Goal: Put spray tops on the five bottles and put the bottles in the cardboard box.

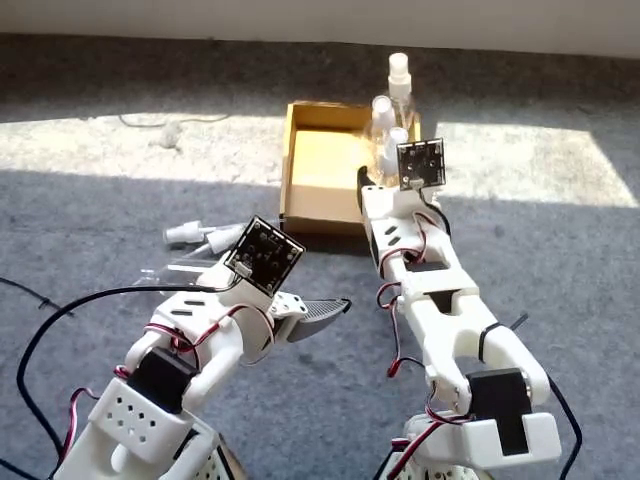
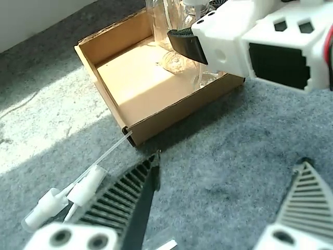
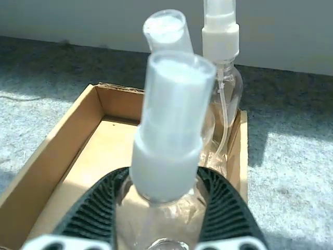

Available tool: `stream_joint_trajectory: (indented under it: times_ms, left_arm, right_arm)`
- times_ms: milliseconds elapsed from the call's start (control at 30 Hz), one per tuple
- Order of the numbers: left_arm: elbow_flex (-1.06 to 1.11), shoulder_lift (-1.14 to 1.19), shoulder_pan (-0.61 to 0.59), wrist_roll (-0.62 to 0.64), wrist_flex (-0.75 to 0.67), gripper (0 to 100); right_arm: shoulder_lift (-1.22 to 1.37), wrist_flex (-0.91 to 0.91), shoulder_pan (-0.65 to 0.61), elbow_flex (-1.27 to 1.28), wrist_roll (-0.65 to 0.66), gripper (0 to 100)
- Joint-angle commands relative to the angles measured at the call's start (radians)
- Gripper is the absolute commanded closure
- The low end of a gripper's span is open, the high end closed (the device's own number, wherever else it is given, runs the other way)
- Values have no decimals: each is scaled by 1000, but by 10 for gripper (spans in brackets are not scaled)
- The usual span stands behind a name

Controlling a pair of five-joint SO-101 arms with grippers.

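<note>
The open cardboard box (image 1: 318,170) (image 2: 136,89) (image 3: 67,156) lies on the grey carpet. My right gripper (image 1: 388,180) (image 3: 162,200) is over the box's right side, shut on a clear bottle (image 3: 169,130) (image 1: 397,148) that is upright and carries a capped spray top. Two more topped bottles stand just behind it: one capped (image 3: 165,30) (image 1: 383,112), the other (image 3: 222,67) (image 1: 400,80) at the box's far right corner. My left gripper (image 1: 318,312) (image 2: 223,208) hangs open over the carpet in front of the box, holding nothing. Loose spray tops (image 1: 192,234) (image 2: 65,195) lie left of it.
Black cables (image 1: 70,310) trail over the carpet by the left arm. A pale cord (image 1: 170,128) lies far left of the box. A wall (image 3: 78,18) runs along the back edge of the carpet.
</note>
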Motion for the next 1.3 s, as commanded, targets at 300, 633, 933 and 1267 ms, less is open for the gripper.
stream_joint_trajectory:
  times_ms: [300, 633, 933, 1267]
  left_arm:
    - [-7, -16, -15, -8, -2, 649]
    - [-7, -16, -15, -8, -2, 649]
    - [-7, -16, -15, -8, -2, 649]
    - [-7, -15, -15, -8, -2, 649]
  right_arm:
    - [-12, -15, 13, -18, 6, 872]
    - [-15, -13, 28, -19, 52, 871]
    - [-15, -13, 30, -19, 63, 870]
    - [-15, -13, 42, -19, 63, 761]
